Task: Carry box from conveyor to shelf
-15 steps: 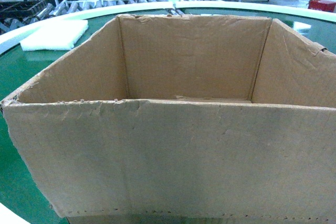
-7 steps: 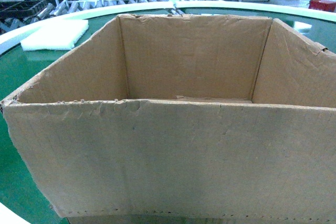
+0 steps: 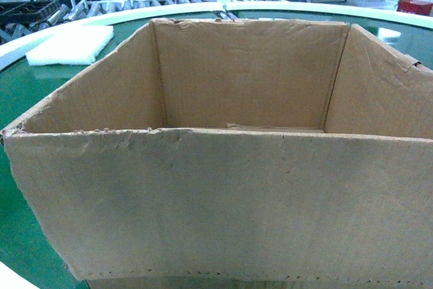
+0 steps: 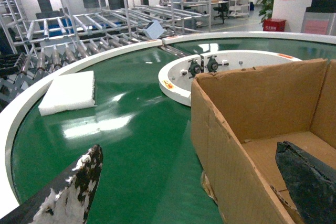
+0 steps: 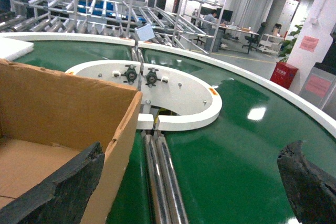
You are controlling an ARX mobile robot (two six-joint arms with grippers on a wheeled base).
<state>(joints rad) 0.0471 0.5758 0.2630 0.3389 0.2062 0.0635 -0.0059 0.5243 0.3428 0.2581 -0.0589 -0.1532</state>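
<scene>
The big brown cardboard box with ragged torn edges sits on the glossy green conveyor belt, hard against the robot. Each gripper straddles a side wall, left and right, jaws spread wide. Those flimsy walls could, I think, buckle when pinched. A white foam slab lies beyond.

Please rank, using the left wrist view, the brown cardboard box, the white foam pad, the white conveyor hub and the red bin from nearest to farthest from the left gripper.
1. Brown cardboard box: one finger of the left gripper is inside it, at right.
2. White foam pad: on the green belt, left.
3. White conveyor hub: centre, behind the box.
4. Red bin: on the floor, far right.
</scene>
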